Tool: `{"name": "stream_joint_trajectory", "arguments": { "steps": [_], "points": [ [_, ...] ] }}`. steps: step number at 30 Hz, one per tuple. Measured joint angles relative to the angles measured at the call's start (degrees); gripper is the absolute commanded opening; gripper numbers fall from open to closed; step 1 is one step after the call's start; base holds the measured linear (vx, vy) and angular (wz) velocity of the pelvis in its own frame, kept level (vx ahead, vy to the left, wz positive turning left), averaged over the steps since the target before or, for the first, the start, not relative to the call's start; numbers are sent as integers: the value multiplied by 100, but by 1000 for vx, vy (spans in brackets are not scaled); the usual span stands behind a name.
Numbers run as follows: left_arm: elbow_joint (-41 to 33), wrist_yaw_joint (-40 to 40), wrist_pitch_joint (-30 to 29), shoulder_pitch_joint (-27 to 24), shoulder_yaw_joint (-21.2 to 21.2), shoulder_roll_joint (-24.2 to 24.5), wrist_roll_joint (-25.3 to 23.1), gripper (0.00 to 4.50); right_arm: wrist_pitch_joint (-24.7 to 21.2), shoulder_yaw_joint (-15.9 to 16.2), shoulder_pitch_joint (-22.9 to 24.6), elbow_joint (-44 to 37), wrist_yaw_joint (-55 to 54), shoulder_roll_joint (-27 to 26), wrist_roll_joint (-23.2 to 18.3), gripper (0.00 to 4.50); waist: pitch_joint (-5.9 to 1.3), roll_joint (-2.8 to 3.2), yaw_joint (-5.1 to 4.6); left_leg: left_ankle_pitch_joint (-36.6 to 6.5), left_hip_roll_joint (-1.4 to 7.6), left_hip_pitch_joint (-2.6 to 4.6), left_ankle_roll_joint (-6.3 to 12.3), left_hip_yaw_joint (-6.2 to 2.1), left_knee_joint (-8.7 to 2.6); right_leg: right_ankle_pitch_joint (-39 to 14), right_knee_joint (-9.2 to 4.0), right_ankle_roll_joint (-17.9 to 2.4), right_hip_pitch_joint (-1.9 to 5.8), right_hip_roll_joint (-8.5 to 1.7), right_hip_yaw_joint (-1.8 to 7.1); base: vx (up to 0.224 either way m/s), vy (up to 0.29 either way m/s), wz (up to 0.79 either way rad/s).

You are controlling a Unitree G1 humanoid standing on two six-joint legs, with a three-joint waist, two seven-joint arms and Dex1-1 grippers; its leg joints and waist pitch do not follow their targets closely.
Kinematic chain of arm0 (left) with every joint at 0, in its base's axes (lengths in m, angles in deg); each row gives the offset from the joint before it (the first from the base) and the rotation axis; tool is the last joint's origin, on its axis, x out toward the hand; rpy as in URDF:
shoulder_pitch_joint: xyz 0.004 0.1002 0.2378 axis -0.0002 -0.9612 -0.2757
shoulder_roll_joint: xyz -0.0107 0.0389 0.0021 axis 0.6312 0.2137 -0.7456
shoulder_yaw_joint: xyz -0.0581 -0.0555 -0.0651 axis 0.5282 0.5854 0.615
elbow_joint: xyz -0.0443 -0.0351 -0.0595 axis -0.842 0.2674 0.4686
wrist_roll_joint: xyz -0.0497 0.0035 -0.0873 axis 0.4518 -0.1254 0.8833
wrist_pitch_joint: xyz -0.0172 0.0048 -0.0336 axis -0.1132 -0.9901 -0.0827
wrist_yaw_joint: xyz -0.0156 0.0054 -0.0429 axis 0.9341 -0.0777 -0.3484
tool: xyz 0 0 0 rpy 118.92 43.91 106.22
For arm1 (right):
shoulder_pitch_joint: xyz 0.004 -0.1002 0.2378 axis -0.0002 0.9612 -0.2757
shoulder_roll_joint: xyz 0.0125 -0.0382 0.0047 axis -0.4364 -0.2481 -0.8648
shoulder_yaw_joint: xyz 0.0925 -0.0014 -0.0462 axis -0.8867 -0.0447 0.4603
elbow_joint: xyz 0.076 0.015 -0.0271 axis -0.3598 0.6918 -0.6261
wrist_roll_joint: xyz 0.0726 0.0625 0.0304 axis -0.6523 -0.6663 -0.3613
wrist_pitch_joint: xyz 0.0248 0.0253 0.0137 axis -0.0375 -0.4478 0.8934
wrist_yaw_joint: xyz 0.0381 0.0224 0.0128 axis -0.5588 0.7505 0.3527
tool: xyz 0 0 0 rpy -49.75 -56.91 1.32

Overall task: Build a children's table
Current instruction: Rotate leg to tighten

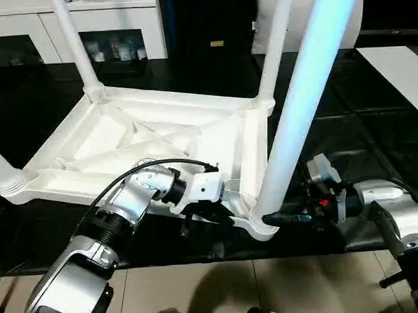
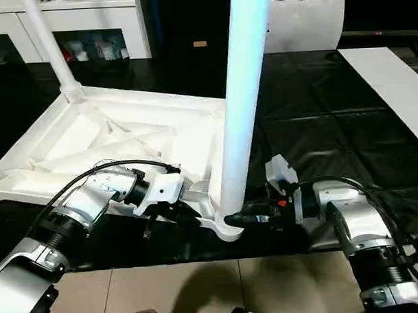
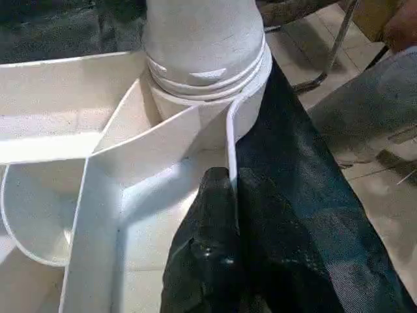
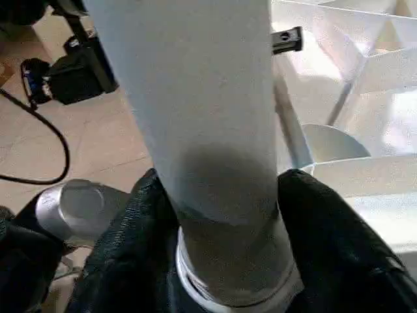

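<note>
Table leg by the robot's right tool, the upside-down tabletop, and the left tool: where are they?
near leg (image 1: 300, 105), left eye view, middle of the tube.
tabletop (image 1: 136, 142), left eye view, ribbed underside.
left tool (image 3: 225, 228), left wrist view, fingertips pinching the rim.

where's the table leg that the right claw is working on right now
In the left eye view, the leg stands upright in the near right corner socket of the upside-down tabletop, with the right claw around its base and the left claw on the adjoining rim.

— What carried everything?
— A worktop (image 1: 373, 133) under a black sheet, above a tiled floor (image 1: 268, 288).
— What lay on it?
— The upturned table top (image 1: 126, 142), and a flat white board (image 1: 405, 74) further right.
</note>
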Motion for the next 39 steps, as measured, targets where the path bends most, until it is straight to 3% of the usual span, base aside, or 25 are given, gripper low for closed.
{"name": "stream_joint_trajectory", "arguments": {
  "steps": [9,14,20,23,29,31,39],
  "points": [
    [-45,-104,-68,0,9,11,110,0,-253,-70,89,-122,-16,-52,-169,200,0,1,11,0,1,2,-1,1,-3,0,0,0,0,0,0,0,0,0],
    [-72,216,-688,1,176,-47,109,0,-664,-334,357,-529,-862,-371,-193,198,-3,7,-11,2,0,22,-4,10,1,3,4,-1,12,0,5,0,0,0],
    [-35,1494,-1551,42,481,-438,-166,0,-985,-720,299,-692,-2918,-1162,231,198,-3,4,-397,6,-1,30,-19,12,-1,5,-12,2,29,2,6,0,0,0],
    [-5,2076,-1837,75,566,-712,-226,0,-1073,-885,247,-729,-3756,-1491,411,198,-3,4,-486,4,-2,25,-15,12,-12,5,-14,2,31,3,5,0,0,0],
    [267,3662,-2285,241,843,-1457,-430,0,-1108,-1132,-97,-621,-5874,-2449,1008,197,-10,14,-489,5,-3,23,-16,10,-32,3,-25,1,25,6,2,0,0,0],
    [296,4019,-2343,266,854,-1641,-505,0,-1038,-1202,-138,-572,-6254,-2595,1040,266,-10,13,-463,2,-7,26,-10,11,-31,3,-27,2,22,1,3,0,0,0],
    [315,4076,-2252,285,781,-1693,-555,0,-744,-1192,-26,-580,-6063,-2530,1104,326,-10,14,-411,0,-8,21,-6,11,-32,3,-27,2,11,0,4,0,0,0]
  ]
}}
